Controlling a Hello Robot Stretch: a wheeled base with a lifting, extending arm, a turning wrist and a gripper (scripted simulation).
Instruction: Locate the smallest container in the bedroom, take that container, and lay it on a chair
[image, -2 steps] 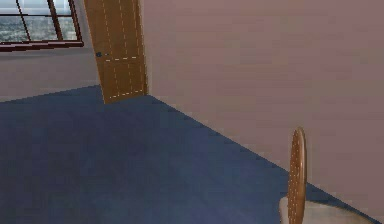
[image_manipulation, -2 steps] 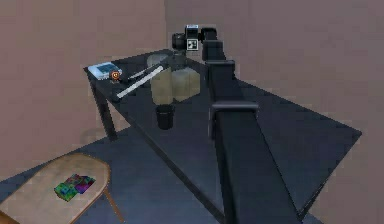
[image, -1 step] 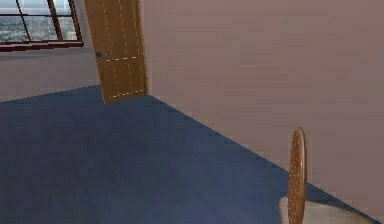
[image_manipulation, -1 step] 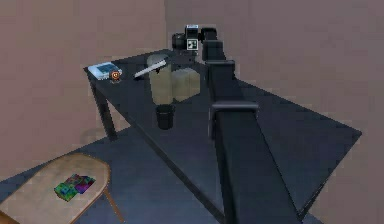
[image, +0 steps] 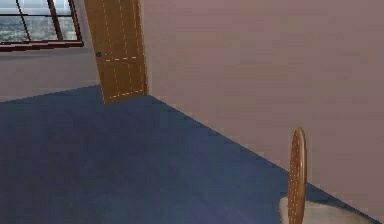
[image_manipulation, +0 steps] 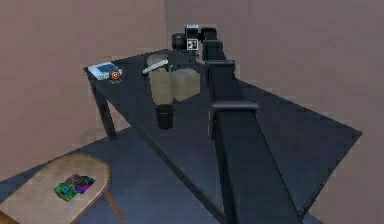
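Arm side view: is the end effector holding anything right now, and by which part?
It cannot be told. The end effector shows at the far end of the dark table, and its fingers cannot be made out there.

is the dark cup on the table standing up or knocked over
Upright: the dark cup stands on its base on the table, its rim facing up, near the table's front edge.

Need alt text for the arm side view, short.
The robot's dark arm stretches across a dark table toward the room's corner, its gripper at the far end; whether it holds anything cannot be told. On the table stand a tan box and a dark cup; a wooden chair sits beside it.
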